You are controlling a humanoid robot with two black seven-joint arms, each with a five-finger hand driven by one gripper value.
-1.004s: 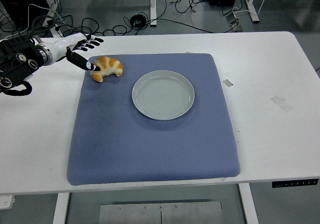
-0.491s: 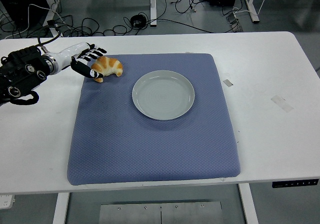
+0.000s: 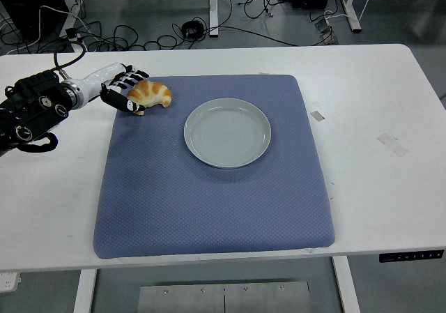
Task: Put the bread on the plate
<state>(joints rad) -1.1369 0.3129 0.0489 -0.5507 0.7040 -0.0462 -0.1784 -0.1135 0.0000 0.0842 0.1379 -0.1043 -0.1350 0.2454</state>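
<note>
A golden croissant lies on the blue mat's far left corner. My left hand reaches in from the left edge, its fingers curling around the croissant's left end and touching it, thumb low at the front. The bread still rests on the mat. An empty pale grey plate sits near the mat's middle, to the right of the bread. My right arm does not show.
The blue quilted mat covers the middle of the white table. Small bits of tape lie on the table right of the mat. Cables and desk legs show on the floor beyond the far edge.
My left hand has moved right and closed in on the croissant's left end, from spread fingers beside it to fingers wrapped against it. The croissant has barely shifted.
</note>
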